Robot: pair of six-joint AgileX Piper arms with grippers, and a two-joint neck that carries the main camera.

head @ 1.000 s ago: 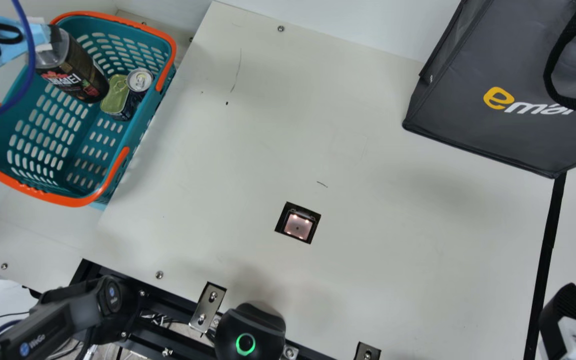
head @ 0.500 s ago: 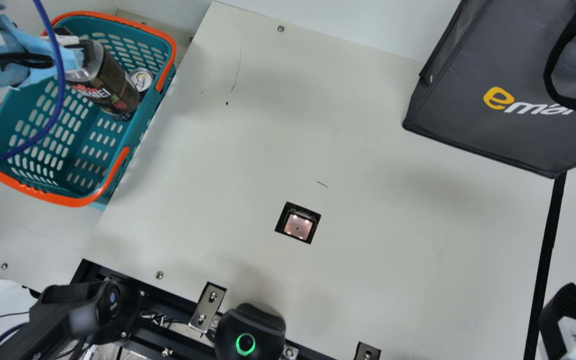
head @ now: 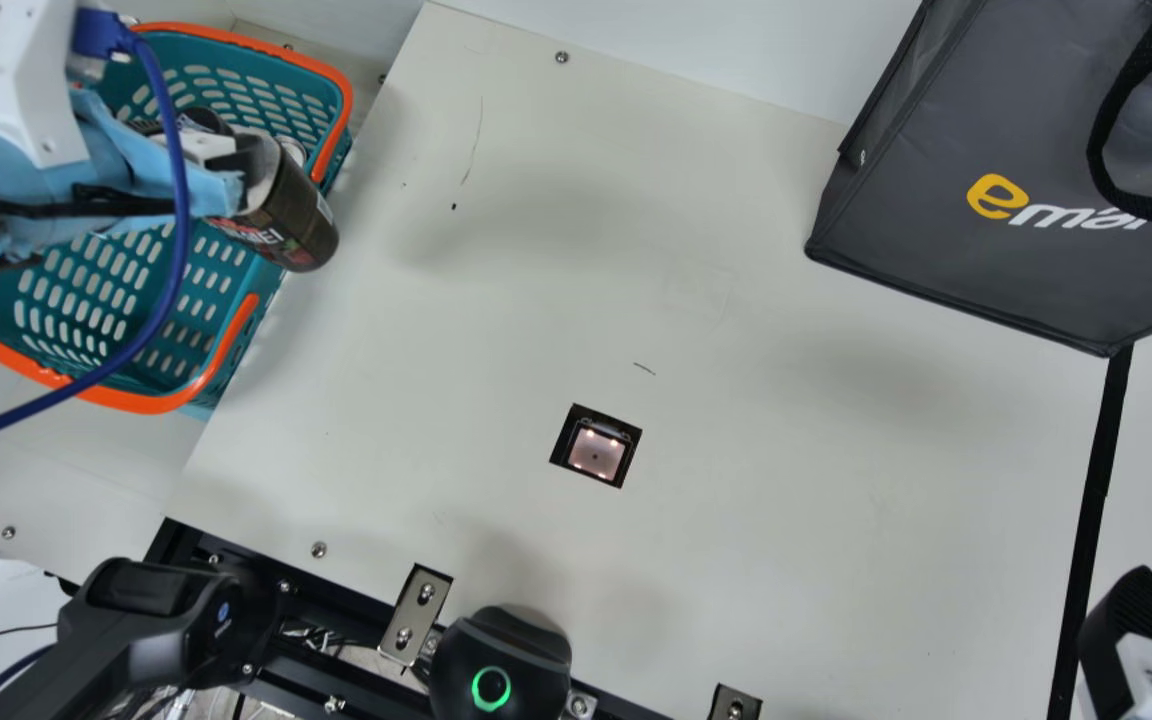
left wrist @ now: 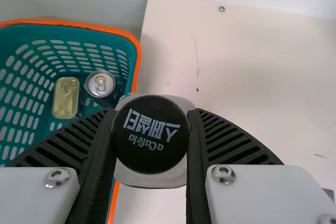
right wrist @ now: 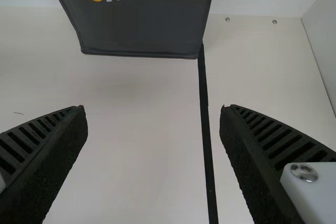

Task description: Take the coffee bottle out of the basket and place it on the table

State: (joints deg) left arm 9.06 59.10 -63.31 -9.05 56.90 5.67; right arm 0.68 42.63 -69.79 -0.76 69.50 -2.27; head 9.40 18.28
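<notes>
While the dark brown coffee bottle (head: 298, 222) hangs over the right rim of the basket at far left, the black-fingered left gripper (head: 236, 165) has its jaws pressed against both sides of it, just below the round black cap (left wrist: 151, 134). From where I'm standing, its lower end reaches past the rim, over the cream desk (head: 736, 300); it isn't set down.

The teal plastic basket with the orange rim (head: 136, 402) sits beside the desk, and towards its right side I can see a silver-topped drink can (left wrist: 101, 83) next to a flat, gold-coloured tin (left wrist: 66, 98). A blue cable (head: 174, 255) loops across the basket in the main view.

Over at near right, the black ribbed right gripper (head: 1136, 625) has its jaws spread wide, with nothing between them. A dark grey fabric bag (head: 986, 130) stands at far right, and a square black-framed window (head: 596, 452) glows in the desk's near half.
</notes>
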